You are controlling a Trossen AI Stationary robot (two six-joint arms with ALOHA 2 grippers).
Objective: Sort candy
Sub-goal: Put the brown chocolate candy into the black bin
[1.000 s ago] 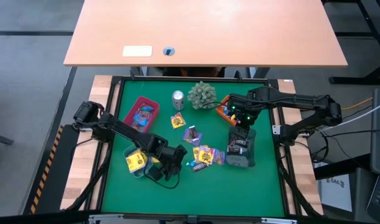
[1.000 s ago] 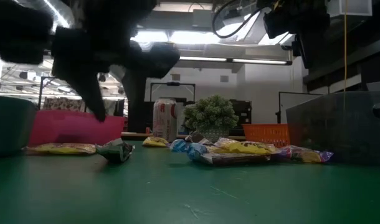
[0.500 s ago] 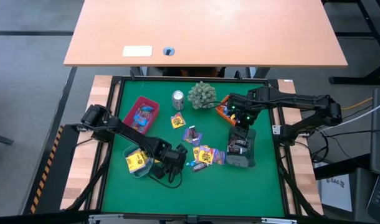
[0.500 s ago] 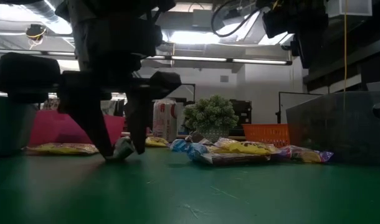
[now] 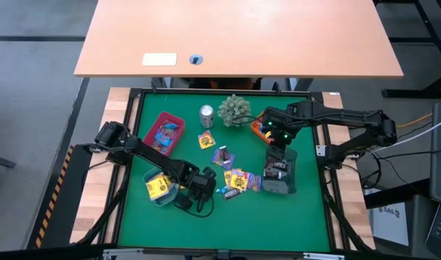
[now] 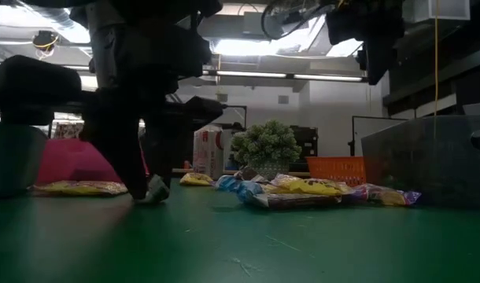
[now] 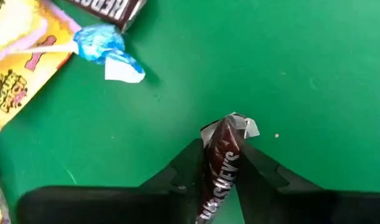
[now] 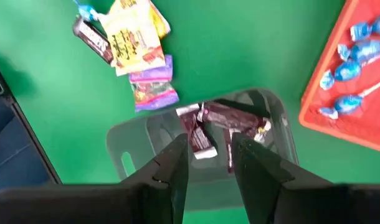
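Two of my fingers (image 7: 184,171) on the left gripper (image 7: 220,163) are clenched on a dark brown mini bar (image 7: 220,168) down on the green table (image 5: 278,217), near its middle. My right gripper (image 8: 205,155) hangs part-open above the grey bin (image 8: 131,140) of brown bars (image 8: 237,118).

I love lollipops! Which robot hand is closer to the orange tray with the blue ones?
The right. The right gripper hovers over the grey bin beside the orange tray. The left gripper is far across the mat, pinching a chocolate bar.
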